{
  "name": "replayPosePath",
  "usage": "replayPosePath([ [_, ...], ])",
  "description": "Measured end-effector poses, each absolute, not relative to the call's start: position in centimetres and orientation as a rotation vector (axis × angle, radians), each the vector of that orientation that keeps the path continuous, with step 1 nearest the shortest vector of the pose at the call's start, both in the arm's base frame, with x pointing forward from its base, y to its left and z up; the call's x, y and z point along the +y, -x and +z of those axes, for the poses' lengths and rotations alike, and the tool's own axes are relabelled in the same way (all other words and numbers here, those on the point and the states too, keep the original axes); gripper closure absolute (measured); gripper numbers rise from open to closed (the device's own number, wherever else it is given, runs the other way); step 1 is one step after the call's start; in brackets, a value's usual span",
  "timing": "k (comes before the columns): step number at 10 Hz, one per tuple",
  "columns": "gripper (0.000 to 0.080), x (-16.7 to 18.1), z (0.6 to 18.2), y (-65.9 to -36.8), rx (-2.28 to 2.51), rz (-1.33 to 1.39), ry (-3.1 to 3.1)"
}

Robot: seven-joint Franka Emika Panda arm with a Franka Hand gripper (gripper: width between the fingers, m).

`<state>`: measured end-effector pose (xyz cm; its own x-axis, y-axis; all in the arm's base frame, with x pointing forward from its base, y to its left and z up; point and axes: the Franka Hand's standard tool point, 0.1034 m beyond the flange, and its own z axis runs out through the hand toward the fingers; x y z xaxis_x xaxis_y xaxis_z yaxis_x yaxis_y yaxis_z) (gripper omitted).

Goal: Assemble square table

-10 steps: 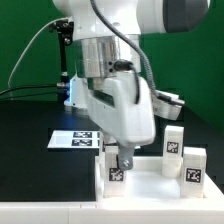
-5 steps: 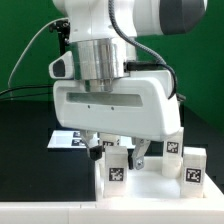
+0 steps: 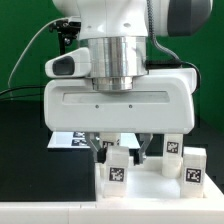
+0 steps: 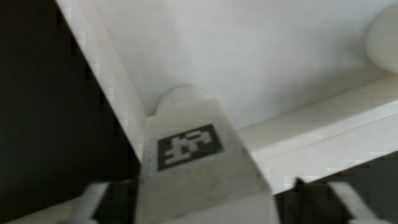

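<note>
Four tagged legs (image 3: 117,170) stand on the one slab (image 3: 150,186); the claw (image 3: 120,147) is spread around one.

The square slab (image 3: 140,178) lies on the tabletop (image 3: 30,150), near the camera. Four legs stand on the slab: two (image 3: 116,165) at the exterior view's left and two (image 3: 195,167) (image 3: 174,142) at the right. The marker board (image 3: 70,139) lies behind the slab.

A green wall (image 3: 25,45) fills the back. The counter (image 3: 30,130) is black and matte. Black cables (image 3: 35,45) hang before the wall.
</note>
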<state>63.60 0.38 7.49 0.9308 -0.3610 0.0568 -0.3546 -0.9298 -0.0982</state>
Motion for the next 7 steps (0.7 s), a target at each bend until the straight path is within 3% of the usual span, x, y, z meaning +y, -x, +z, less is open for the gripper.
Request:
replayPosePath([
  [2, 0.0507, -0.03, 7.34, -63.5, 0.777, -0.101, 2.953],
  [7, 0.0509, 0.39, 7.28, -63.44, 1.944, -0.045, 2.328],
])
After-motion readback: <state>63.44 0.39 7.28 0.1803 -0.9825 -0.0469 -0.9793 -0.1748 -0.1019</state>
